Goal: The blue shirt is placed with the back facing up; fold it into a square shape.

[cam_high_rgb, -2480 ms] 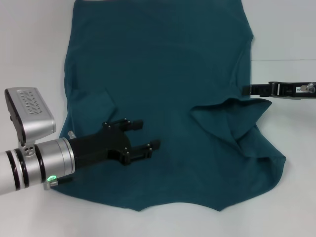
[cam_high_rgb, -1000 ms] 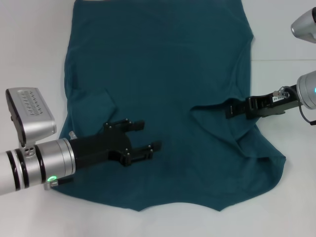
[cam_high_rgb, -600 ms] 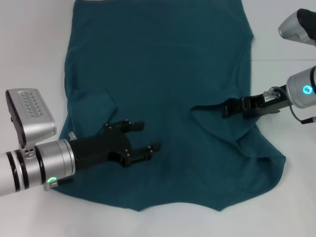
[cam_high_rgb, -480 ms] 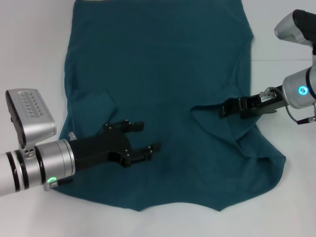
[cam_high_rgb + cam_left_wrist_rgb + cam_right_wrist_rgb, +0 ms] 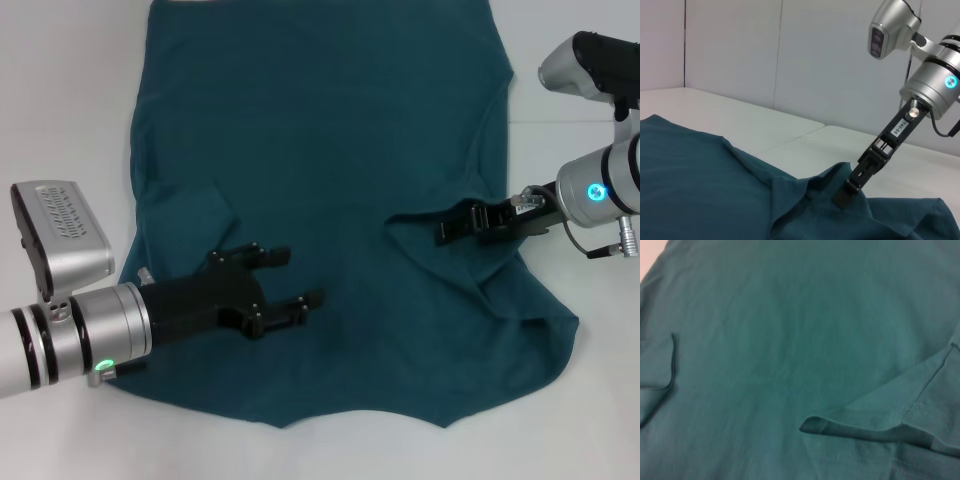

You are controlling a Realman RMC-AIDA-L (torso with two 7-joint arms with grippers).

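Sleeve-folding underway: right gripper (image 5: 452,228), fingers open on the blue shirt (image 5: 330,150) sleeve mid-right, should carry it inward; left gripper (image 5: 290,278) spread, lower left.

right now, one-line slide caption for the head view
Left gripper hovers open over the spread blue shirt; right gripper reaches its folded-in right sleeve.

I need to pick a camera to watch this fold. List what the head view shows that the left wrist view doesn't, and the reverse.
Head view only: the whole shirt spread out, the left gripper over its near left part, fingers open, and the left sleeve folded inward.
Left wrist view only: the wall behind the table and a side-on look at the cloth bunched under the right gripper.
Both: the right gripper on the folded right sleeve, and the white table.
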